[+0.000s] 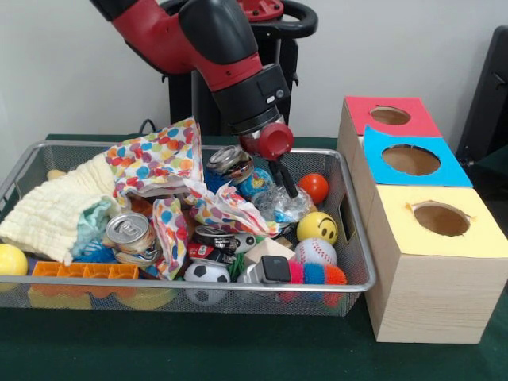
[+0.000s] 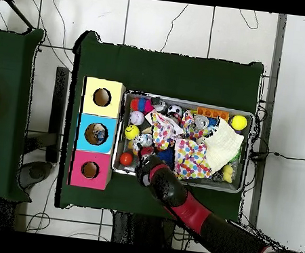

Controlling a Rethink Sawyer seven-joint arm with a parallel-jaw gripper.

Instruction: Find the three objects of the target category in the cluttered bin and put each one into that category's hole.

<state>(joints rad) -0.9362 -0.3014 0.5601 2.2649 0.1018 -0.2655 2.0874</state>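
The silver wire-mesh bin (image 1: 359, 238) is packed with mixed clutter; it also shows in the overhead view (image 2: 185, 101). My gripper (image 1: 290, 190) reaches down into the bin's right rear part, its tip at a wad of crumpled clear plastic (image 1: 278, 206), just left of an orange ball (image 1: 314, 187). In the overhead view the gripper (image 2: 144, 153) is near the bin's lower left corner. Three wooden boxes stand beside the bin, each with a round hole: red top (image 1: 361, 111), blue top (image 1: 454, 171), yellow top (image 1: 397, 230).
In the bin: yellow smiley ball (image 1: 317, 227), baseball (image 1: 315, 252), soccer ball (image 1: 206, 273), spiky ball (image 1: 317, 275), silver can (image 1: 127, 230), crushed cans (image 1: 230, 159), polka-dot paper (image 1: 155, 163), yellow cloth (image 1: 55, 210), orange tray (image 1: 83, 271), yellow ball (image 1: 9, 259).
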